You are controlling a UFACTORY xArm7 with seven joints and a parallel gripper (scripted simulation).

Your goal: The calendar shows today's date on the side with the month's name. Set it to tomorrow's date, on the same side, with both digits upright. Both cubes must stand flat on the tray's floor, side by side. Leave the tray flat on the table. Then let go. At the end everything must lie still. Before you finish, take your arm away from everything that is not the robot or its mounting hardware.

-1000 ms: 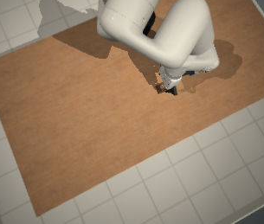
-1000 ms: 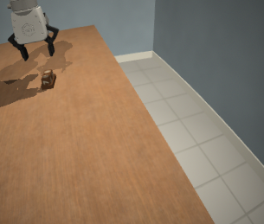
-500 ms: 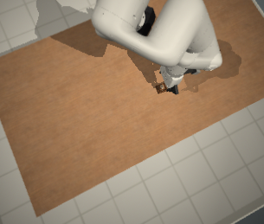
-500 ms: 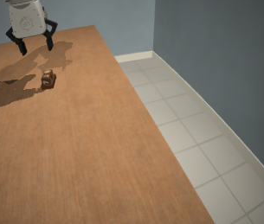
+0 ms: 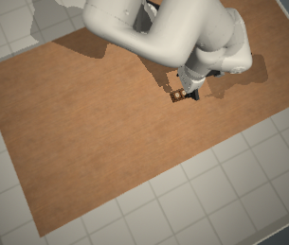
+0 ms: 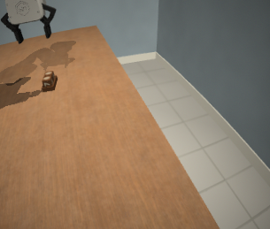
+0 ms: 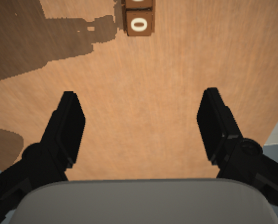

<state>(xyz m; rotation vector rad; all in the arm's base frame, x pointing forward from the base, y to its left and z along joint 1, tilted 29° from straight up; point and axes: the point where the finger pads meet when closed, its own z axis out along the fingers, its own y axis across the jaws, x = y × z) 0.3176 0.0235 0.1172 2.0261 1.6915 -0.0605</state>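
Note:
The calendar is a small dark-brown tray (image 5: 171, 98) (image 6: 49, 89) on the table, with two brown cubes side by side in it. One cube (image 5: 177, 95) (image 6: 48, 80) and the other cube (image 5: 184, 93) (image 6: 50, 74) carry pale figures. In the wrist view one brown face (image 7: 139, 31) shows a white 0; another pale figure above it is cut off by the frame's top edge. The month's name and the digits on that side cannot be read. My gripper (image 6: 34, 40) (image 7: 140, 104) is wide open and empty, raised above the table, off to one side of the calendar.
The wooden table (image 5: 99, 124) (image 6: 114, 160) carries the arm's shadow (image 5: 255, 69) (image 6: 8, 98) near the calendar. In the top view the arm (image 5: 189, 25) reaches over the table from the top and partly covers the area beside the tray. Pale floor tiles (image 6: 172, 103) lie beyond the table's edge.

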